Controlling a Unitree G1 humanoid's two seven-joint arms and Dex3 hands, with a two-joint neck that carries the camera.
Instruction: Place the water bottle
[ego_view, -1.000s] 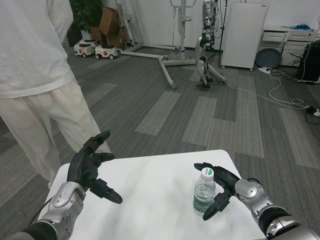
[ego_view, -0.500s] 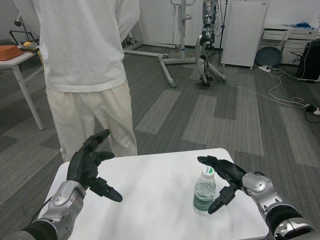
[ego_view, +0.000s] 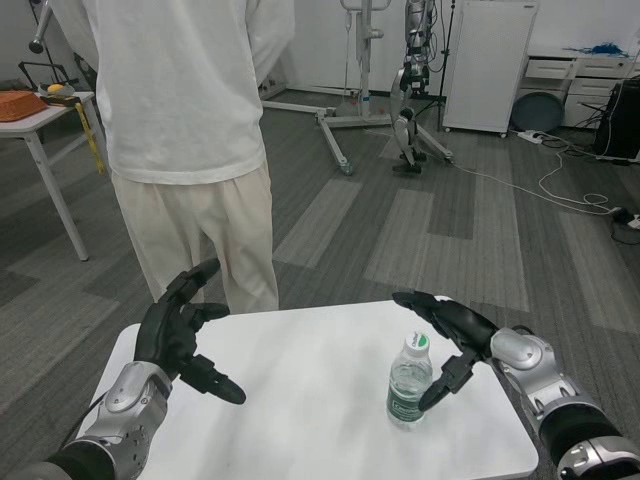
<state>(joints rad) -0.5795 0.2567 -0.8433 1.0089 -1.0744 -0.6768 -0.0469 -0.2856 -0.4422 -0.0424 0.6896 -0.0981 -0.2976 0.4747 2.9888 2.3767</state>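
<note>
A clear water bottle (ego_view: 408, 381) with a white cap and green label stands upright on the white table (ego_view: 300, 400), right of centre. My right hand (ego_view: 452, 333) hovers just right of and above the bottle, fingers spread, with a small gap between them and the bottle. My left hand (ego_view: 178, 335) waits over the table's left side, fingers apart and empty.
A person in white clothes (ego_view: 185, 130) stands close behind the table's far left edge. Beyond lie grey floor, a metal stand (ego_view: 340, 125), a white cabinet (ego_view: 488, 65) and a side table (ego_view: 30, 110) at far left.
My right hand has lifted up and away from the bottle, which stays standing. The person has stepped to the right behind the table. The left hand has not moved.
</note>
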